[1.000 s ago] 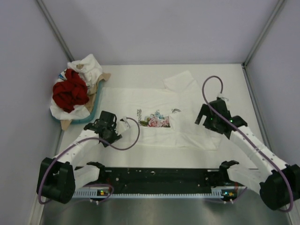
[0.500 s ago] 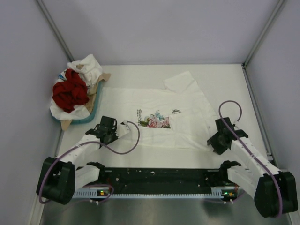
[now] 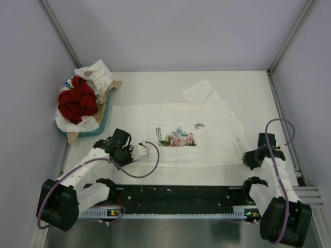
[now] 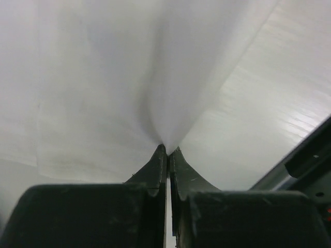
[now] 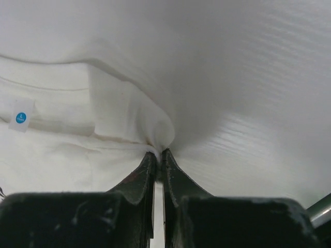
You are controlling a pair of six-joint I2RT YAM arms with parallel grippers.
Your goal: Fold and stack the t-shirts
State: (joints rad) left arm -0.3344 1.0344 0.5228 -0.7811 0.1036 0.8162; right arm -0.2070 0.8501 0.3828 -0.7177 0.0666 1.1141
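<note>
Nearest, the left end effector point(image 4: 166, 150) is clamped tight on the near left edge of the white floral t-shirt point(image 3: 207, 139). The right end effector point(image 5: 159, 152) pinches its near right corner (a small label point(image 5: 20, 118) with a blue dot shows close by). The shirt lies spread across the middle of the counter point(image 3: 155, 85). At the far left, red t-shirts point(image 3: 76, 102) and white t-shirts point(image 3: 97, 72) are heaped in a teal tray point(image 3: 87, 133).
</note>
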